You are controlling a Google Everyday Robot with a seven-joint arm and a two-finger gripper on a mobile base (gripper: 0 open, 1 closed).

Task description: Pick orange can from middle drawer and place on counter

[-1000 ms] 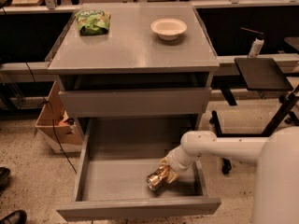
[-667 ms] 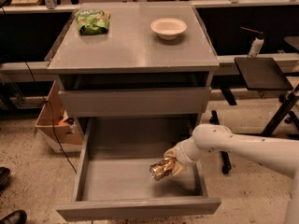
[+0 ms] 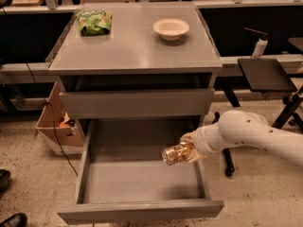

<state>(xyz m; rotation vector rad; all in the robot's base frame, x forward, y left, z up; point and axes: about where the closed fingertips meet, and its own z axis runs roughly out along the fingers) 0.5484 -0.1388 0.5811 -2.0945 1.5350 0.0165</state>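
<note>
The orange can (image 3: 175,153) is held on its side above the right part of the open drawer (image 3: 137,179), clear of the drawer floor. My gripper (image 3: 189,149) is shut on the can at the end of my white arm (image 3: 246,132), which reaches in from the right. The drawer floor is bare. The counter (image 3: 135,44) is the grey top of the cabinet above.
A green snack bag (image 3: 93,21) lies at the counter's back left and a white bowl (image 3: 171,28) at its back right. A closed drawer front (image 3: 137,103) sits above the open one. A black side table (image 3: 266,74) stands at right, a cardboard box (image 3: 54,122) at left.
The can has been lifted off the drawer floor and carried up and slightly right by my gripper. My arm has risen with it.
</note>
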